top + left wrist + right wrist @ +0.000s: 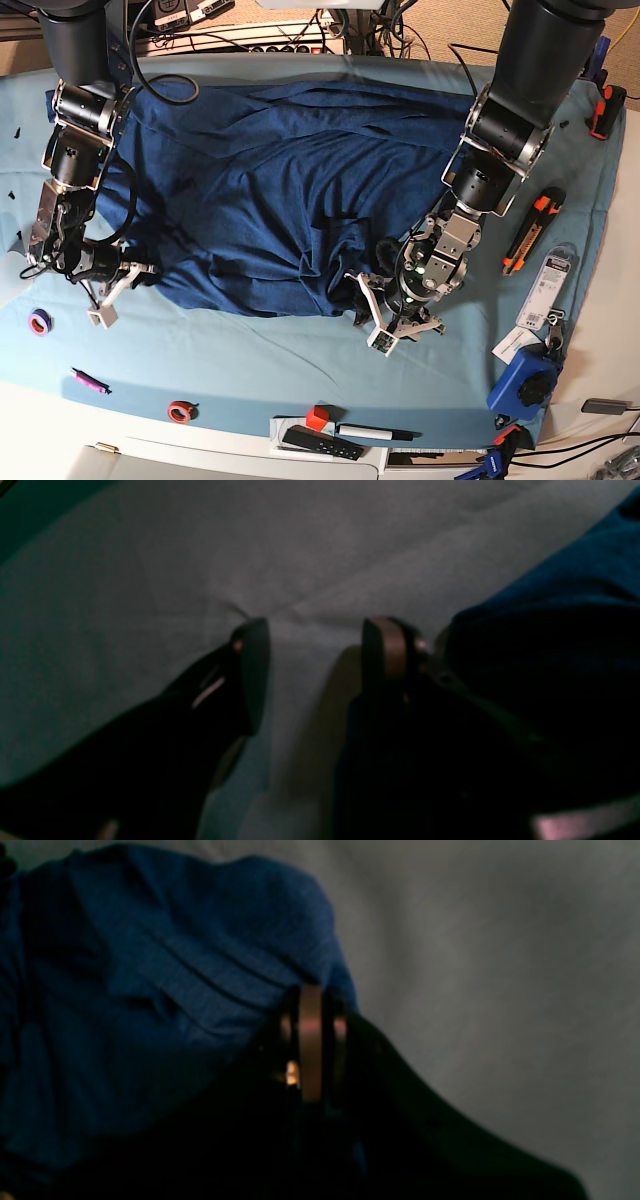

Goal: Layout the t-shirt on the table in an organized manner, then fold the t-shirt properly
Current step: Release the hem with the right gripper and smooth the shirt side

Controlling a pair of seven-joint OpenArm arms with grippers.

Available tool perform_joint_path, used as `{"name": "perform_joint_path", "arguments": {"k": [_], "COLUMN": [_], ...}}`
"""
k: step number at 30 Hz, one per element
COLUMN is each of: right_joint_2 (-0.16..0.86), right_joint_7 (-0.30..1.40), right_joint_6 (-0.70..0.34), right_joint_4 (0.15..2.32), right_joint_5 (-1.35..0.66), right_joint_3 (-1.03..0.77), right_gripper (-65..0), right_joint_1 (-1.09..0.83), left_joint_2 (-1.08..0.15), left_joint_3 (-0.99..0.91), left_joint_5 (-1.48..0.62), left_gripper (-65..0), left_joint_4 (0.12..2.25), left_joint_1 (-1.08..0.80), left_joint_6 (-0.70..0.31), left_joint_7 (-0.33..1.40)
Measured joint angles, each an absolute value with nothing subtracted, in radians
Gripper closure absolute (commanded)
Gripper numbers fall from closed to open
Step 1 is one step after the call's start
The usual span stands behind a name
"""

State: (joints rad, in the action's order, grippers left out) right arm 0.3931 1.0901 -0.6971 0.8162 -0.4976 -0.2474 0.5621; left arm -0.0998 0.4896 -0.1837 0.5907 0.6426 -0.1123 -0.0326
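Observation:
The dark navy t-shirt (270, 190) lies spread and wrinkled across the far half of the teal-covered table (250, 360). In the base view my right gripper (118, 285) is at the shirt's near left edge. The right wrist view shows that gripper (311, 1005) shut, its two fingers pressed together with bunched blue t-shirt (150, 965) fabric pinched at the tips. My left gripper (378, 318) is low at the shirt's near edge, right of middle. It (317, 640) stands open over bare table (150, 580) cloth, with the t-shirt (575, 605) just beyond its right finger.
Small items line the near edge: a purple tape ring (40, 322), pink pen (88, 381), red ring (181, 411), red block (317, 417) and black remote (320, 442). An orange knife (533, 232) and blue tool (525, 385) lie at right. Cables run along the back.

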Motion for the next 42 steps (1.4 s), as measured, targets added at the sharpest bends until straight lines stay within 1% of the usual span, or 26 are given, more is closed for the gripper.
{"name": "perform_joint_path", "arguments": {"k": [3, 12, 13, 15, 16, 17, 19, 21, 22, 26, 30, 34, 35, 36, 38, 39, 42], "right_joint_2": [0.393, 0.393, 0.393, 0.393, 0.394, 0.396, 0.402, 0.414, 0.422, 0.453, 0.472, 0.495, 0.498, 0.500, 0.496, 0.493, 0.492], "right_joint_7": [1.065, 1.065, 1.065, 1.056, 1.042, 1.018, 0.953, 0.896, 0.890, 0.912, 0.945, 1.008, 1.044, 1.090, 1.210, 1.282, 1.415], "right_joint_6": [-0.697, -0.697, -0.697, -0.697, -0.697, -0.697, -0.678, -0.606, -0.586, -0.545, -0.471, -0.464, -0.508, -0.580, -0.703, -0.700, -0.698], "right_joint_4": [0.816, 0.816, 0.816, 0.816, 0.816, 0.816, 0.816, 0.816, 0.815, 0.815, 0.815, 0.815, 0.815, 0.815, 0.815, 0.816, 0.817], "right_joint_5": [-0.454, -0.453, -0.454, -0.451, -0.450, -0.449, -0.422, -0.387, -0.366, -0.337, -0.339, -0.342, -0.355, -0.406, -0.598, -0.687, -0.896], "right_joint_3": [-0.247, -0.247, -0.247, -0.247, -0.247, -0.247, -0.247, -0.247, -0.247, -0.248, -0.251, -0.354, -0.390, -0.429, -0.496, -0.525, -0.601], "right_gripper": [0.0, 0.0, -4.0, -14.4, -17.5, -18.6, -18.6, -18.6, -18.6, -18.6, -18.6, -18.6, -18.6, -18.6, -18.6, -18.6, -18.6], "right_joint_1": [0.561, 0.561, 0.561, 0.561, 0.562, 0.562, 0.565, 0.572, 0.579, 0.607, 0.609, 0.612, 0.612, 0.609, 0.593, 0.581, 0.516], "left_joint_2": [-0.100, -0.100, -0.100, -0.100, -0.100, -0.100, -0.100, -0.100, -0.100, -0.100, -0.100, -0.100, -0.100, -0.100, -0.100, -0.099, -0.100], "left_joint_3": [0.490, 0.490, 0.490, 0.490, 0.490, 0.490, 0.490, 0.490, 0.490, 0.490, 0.490, 0.490, 0.490, 0.490, 0.490, 0.490, 0.490], "left_joint_5": [-0.184, -0.184, -0.184, -0.184, -0.184, -0.184, -0.184, -0.184, -0.184, -0.184, -0.184, -0.184, -0.184, -0.184, -0.184, -0.184, -0.184], "left_gripper": [-29.4, -29.4, -29.4, -29.4, -29.4, -29.4, -29.4, -29.4, -29.4, -29.4, -29.4, -29.4, -29.4, -29.4, -29.4, -29.4, -29.4], "left_joint_4": [0.591, 0.591, 0.591, 0.591, 0.591, 0.591, 0.591, 0.591, 0.591, 0.591, 0.591, 0.591, 0.591, 0.591, 0.591, 0.591, 0.591], "left_joint_1": [0.643, 0.643, 0.643, 0.643, 0.643, 0.643, 0.643, 0.643, 0.643, 0.643, 0.643, 0.643, 0.642, 0.643, 0.643, 0.643, 0.643], "left_joint_6": [-0.112, -0.112, -0.112, -0.112, -0.112, -0.112, -0.112, -0.112, -0.112, -0.112, -0.112, -0.112, -0.112, -0.112, -0.113, -0.113, -0.116], "left_joint_7": [-0.033, -0.033, -0.033, -0.033, -0.033, -0.033, -0.033, -0.033, -0.032, -0.032, -0.033, -0.033, -0.033, -0.032, -0.033, -0.032, -0.033]}}
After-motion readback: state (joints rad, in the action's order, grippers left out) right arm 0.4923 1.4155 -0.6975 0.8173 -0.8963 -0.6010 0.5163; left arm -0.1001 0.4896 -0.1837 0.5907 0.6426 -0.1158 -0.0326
